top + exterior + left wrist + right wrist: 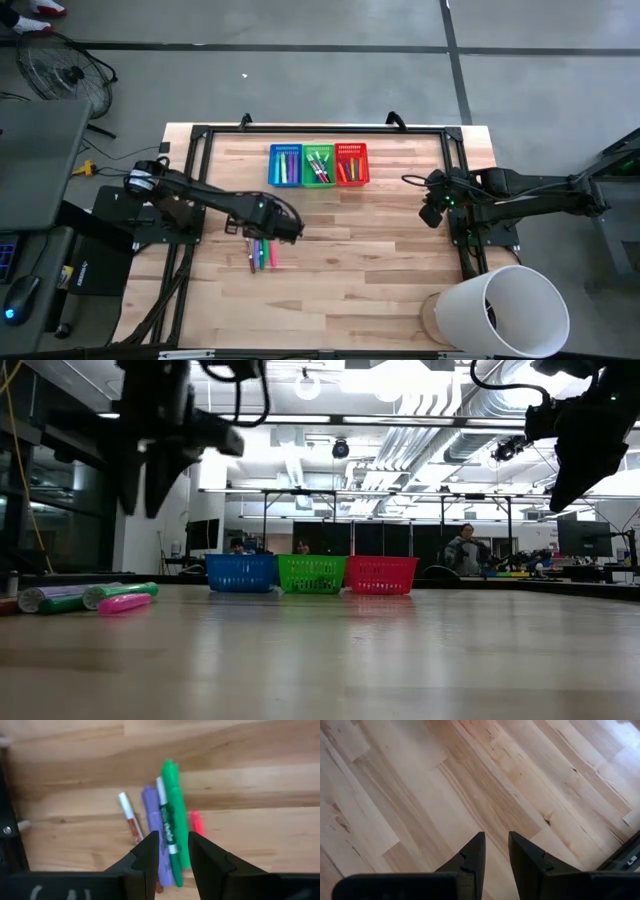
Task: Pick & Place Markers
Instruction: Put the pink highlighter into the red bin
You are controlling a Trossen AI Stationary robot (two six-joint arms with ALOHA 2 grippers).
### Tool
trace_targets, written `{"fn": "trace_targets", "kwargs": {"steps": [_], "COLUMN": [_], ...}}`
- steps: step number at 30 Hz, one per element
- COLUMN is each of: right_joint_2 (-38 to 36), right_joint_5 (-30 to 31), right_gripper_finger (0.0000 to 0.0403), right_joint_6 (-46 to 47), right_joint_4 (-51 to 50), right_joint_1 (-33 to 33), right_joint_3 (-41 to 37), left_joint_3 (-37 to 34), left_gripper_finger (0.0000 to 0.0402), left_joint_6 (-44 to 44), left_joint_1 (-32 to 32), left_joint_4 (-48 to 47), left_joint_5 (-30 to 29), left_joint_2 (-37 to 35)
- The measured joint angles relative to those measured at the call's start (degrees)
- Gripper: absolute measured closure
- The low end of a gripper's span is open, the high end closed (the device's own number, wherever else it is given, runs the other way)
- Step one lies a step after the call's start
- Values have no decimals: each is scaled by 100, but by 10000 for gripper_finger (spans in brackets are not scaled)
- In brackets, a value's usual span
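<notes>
A small heap of markers (260, 252) lies flat on the wooden table at left of centre, in green, purple, pink and white; the low view shows the markers (120, 597) at its left. My left gripper (284, 228) hangs open above the heap, well clear of the table (140, 505), fingers pointing down. Through its gap (172, 837) I see a green marker (172, 805) and a purple one (150, 815) on the wood. My right gripper (432, 213) waits at the table's right side, open, above bare wood (495, 837).
Blue (284, 165), green (318, 165) and red (352, 165) mesh baskets stand side by side at the far middle, with markers inside. A black frame rail (190, 190) borders the table. A white cylinder (500, 310) stands at the near right corner. People sit in the room behind.
</notes>
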Motion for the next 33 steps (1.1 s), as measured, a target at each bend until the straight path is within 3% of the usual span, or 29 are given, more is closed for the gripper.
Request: {"fn": "trace_targets", "kwargs": {"steps": [12,19,33], "right_joint_2": [2,4,7], "right_joint_5": [61,159,198], "right_gripper_finger": [329,329,329], "right_joint_6": [9,202,219], "right_joint_4": [-2,-4,5], "right_joint_1": [0,0,-2], "right_joint_3": [0,0,0], "left_joint_3": [-450,-450,-449], "left_gripper_finger": [302,302,302], "left_joint_6": [-262,-602,-838], "left_joint_1": [-381,-385,-544], "left_joint_4": [1458,1459,2430], "left_joint_5": [142,116,387], "left_joint_2": [0,65,612]}}
